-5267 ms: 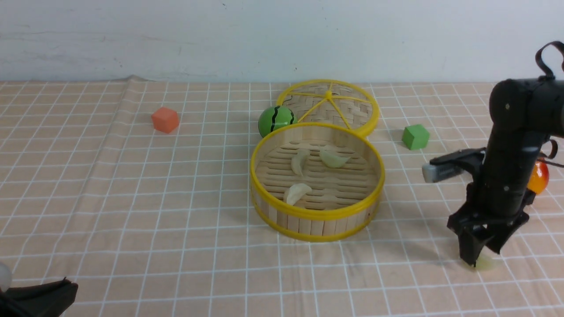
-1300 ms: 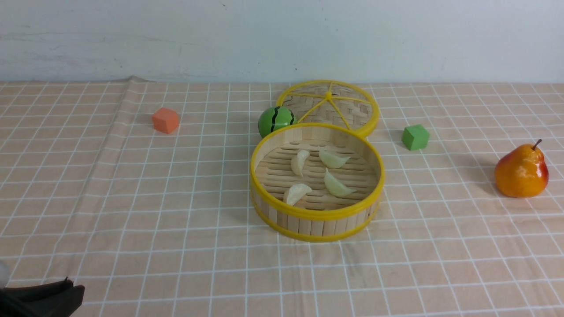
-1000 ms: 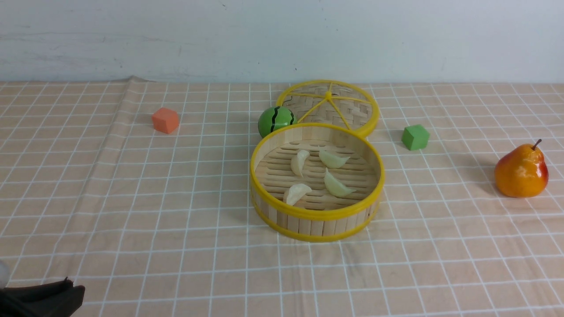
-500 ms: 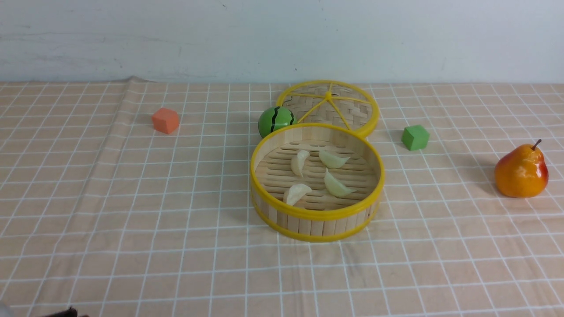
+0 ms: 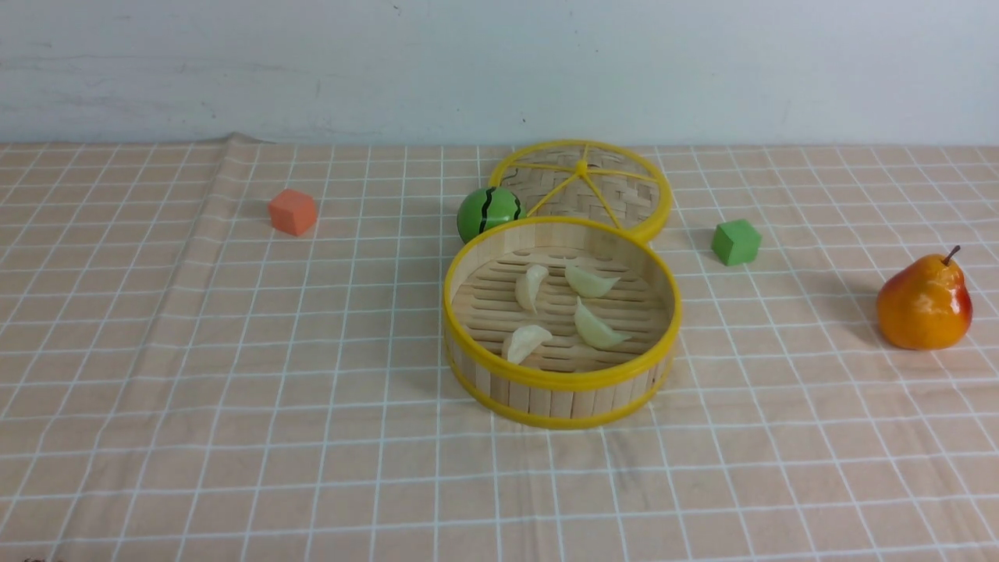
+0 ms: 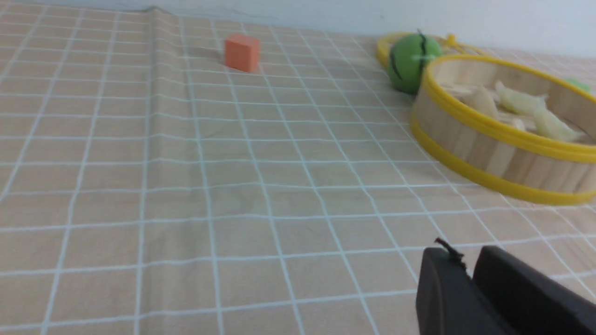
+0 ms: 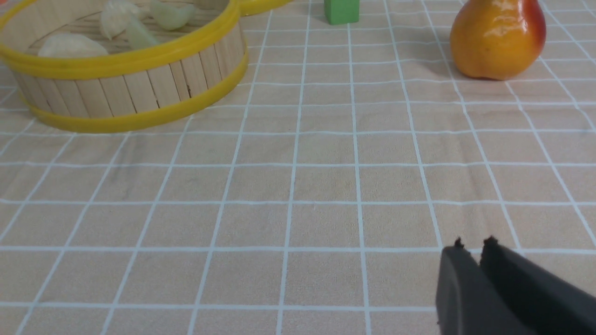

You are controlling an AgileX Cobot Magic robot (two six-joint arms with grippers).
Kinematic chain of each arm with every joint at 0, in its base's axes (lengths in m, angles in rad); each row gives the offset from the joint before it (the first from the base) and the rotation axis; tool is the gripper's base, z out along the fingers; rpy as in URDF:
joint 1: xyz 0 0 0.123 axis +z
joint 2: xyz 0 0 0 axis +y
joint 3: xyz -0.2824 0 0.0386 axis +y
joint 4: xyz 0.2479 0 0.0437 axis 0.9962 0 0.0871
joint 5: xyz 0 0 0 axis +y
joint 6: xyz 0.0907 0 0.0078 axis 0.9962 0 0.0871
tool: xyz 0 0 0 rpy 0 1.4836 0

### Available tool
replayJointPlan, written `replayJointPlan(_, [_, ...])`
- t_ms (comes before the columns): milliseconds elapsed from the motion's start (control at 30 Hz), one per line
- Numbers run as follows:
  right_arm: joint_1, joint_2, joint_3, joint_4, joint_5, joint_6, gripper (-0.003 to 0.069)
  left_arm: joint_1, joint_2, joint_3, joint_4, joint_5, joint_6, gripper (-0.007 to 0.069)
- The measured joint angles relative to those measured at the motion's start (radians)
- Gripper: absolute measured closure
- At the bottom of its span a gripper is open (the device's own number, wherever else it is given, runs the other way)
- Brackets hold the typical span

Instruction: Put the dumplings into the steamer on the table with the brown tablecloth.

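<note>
- Starting at the left: the left hand (image 6: 468,274), a dark shape in the near corner of the front view a second ago, has slipped out of that view. Its own wrist view shows its fingers pressed almost together, nothing between them, low over the brown tablecloth (image 5: 234,351).
- The orange cube (image 5: 293,211) and the green striped ball (image 5: 489,211) have not moved.
- In the middle, the steamer (image 5: 562,382) holds all four dumplings (image 5: 597,328) on its slatted floor; some seconds ago it held three, with the fourth out on the counter (image 5: 780,468) under the right hand.
- The woven lid (image 5: 581,187), green cube (image 5: 735,242) and pear (image 5: 924,304) stay where they were.
- The right hand (image 7: 472,253) has left the front view too, fingers nearly together and empty.
- I judge the task complete, both arms retiring.
</note>
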Motion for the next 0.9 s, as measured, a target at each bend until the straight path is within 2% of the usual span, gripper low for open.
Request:
replayJointPlan(133, [0.000,0.000,0.000,0.000,0.000,0.000,0.0580,0.041,0.000,0.000,-0.069,0.090,0.041,0.0539])
replayJointPlan(200, [0.000,0.000,0.000,0.000,0.000,0.000,0.0577,0.041,0.000,0.002,-0.104,0.152,0.103,0.0567])
replayJointPlan(333, [0.000,0.000,0.000,0.000,0.000,0.000,0.0571,0.042,0.000,0.002,-0.144,0.167,0.242,0.0638])
replayJointPlan(400, [0.000,0.000,0.000,0.000,0.000,0.000,0.0568,0.042,0.000,0.002,-0.165,0.168,0.287,0.0638])
replayJointPlan(900, [0.000,0.000,0.000,0.000,0.000,0.000,0.0550,0.042,0.000,0.002,-0.184,0.168,0.314,0.0638])
